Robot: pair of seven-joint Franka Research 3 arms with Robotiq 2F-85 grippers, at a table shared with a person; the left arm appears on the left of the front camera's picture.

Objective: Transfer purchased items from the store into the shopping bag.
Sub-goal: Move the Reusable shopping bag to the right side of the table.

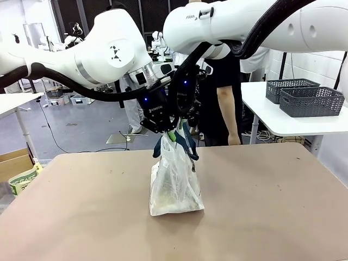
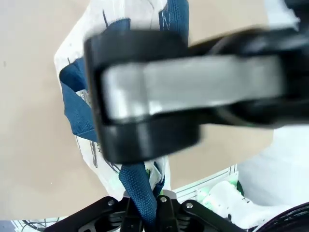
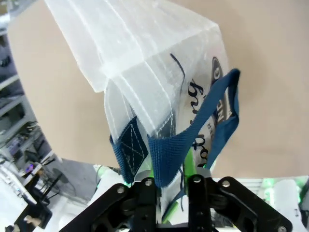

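Both hands meet above the shopping bag (image 1: 175,185) on the counter (image 1: 272,206). The left hand (image 2: 145,212) is clamped on a blue handle (image 2: 140,188). The right hand (image 3: 171,193) is letting go of the other handle (image 3: 193,140)

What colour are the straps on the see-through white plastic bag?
Navy blue. The woven strap handles of the translucent white plastic bag show best in the right wrist view.

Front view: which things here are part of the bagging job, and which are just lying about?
In the job:
bag, upright on the table
navy handles
left end effector, shut on a handle
right end effector, at the bag's top

Lying about:
grey baskets on the side table
cardboard box at the left
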